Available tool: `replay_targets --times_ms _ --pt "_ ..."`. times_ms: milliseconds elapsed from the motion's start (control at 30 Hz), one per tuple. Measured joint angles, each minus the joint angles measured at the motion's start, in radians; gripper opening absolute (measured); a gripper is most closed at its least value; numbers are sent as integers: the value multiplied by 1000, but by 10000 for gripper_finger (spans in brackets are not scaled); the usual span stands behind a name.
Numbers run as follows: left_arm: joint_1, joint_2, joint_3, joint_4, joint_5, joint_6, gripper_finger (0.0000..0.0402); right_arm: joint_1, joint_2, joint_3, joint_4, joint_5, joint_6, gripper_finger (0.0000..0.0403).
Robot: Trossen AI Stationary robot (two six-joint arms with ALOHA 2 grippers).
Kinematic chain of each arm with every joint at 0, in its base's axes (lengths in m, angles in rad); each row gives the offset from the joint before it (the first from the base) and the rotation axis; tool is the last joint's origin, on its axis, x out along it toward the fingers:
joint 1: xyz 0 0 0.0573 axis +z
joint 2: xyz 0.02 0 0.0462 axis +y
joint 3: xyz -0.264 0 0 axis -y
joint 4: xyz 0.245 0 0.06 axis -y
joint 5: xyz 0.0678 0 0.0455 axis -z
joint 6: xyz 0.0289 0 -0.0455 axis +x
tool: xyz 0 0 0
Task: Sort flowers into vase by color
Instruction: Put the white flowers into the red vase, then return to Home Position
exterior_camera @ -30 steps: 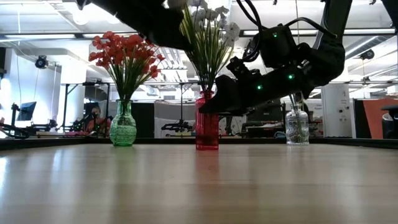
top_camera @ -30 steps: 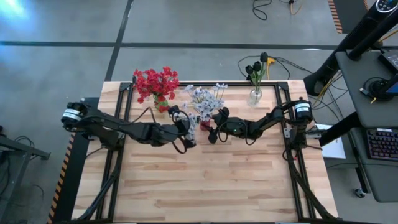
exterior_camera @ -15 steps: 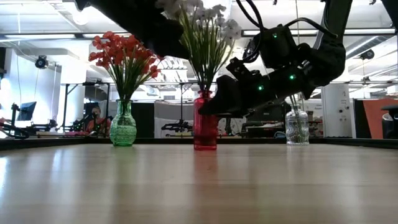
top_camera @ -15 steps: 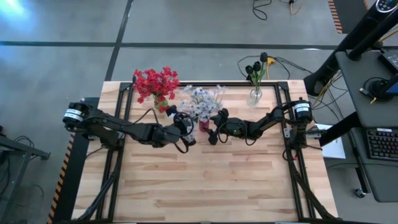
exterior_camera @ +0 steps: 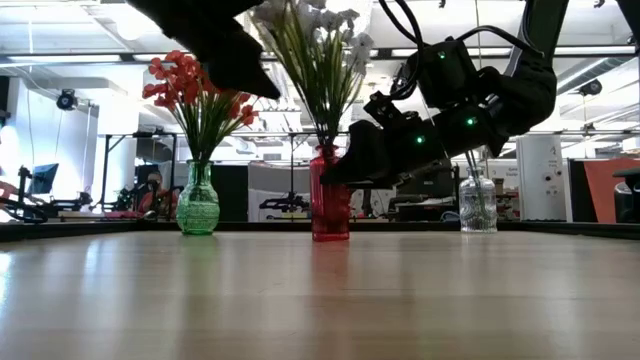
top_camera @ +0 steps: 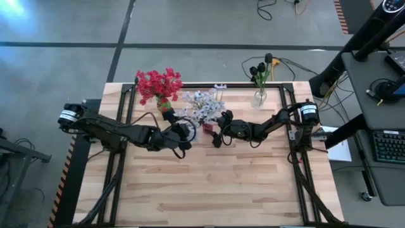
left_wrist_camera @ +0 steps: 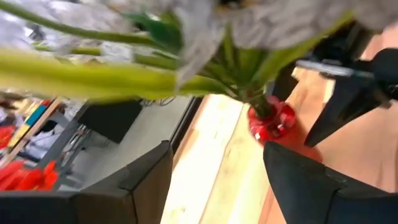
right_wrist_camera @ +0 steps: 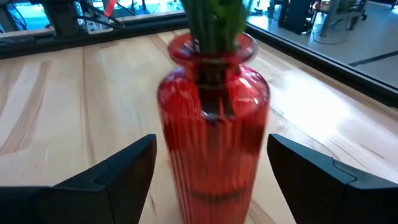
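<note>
Right gripper (right_wrist_camera: 211, 186): fingers spread wide either side of the red vase (right_wrist_camera: 212, 134), not touching it; the vase stands upright between them.
Left gripper (left_wrist_camera: 214, 177): fingers spread apart, holding nothing; it hangs above the table, the red vase ahead of it.
Pale blue-white flowers (top_camera: 201, 104): stems in the red vase, blooms fanned above both grippers.
Red flowers (top_camera: 158, 83): in a green vase (exterior_camera: 198, 203), beyond the left gripper, well apart.
Dark-budded flowers (top_camera: 261, 68): in a clear vase (exterior_camera: 478, 207), beyond the right arm.
Surface: wooden table (top_camera: 215, 183).
</note>
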Motion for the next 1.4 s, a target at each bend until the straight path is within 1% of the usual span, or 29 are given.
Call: replay_targets --times_ms 167,267,467,800,1300,1400 --pt "-7 -37 0 -90 -20 -60 235 0 -23 0 -24 2 0 303" --pt "-7 -46 0 -92 -20 -66 236 0 -40 -1 -27 2 -1 304" --pt "-7 -47 0 -82 -4 -64 236 4 -66 -3 -46 2 -7 299" --pt "-7 -46 0 -64 -2 -63 236 8 -72 -3 -56 2 -2 305" --pt "-7 -46 0 6 -2 5 236 22 -93 -3 -82 3 -2 302" --pt "-7 -45 0 7 -3 6 236 22 -100 -2 -119 3 7 302"
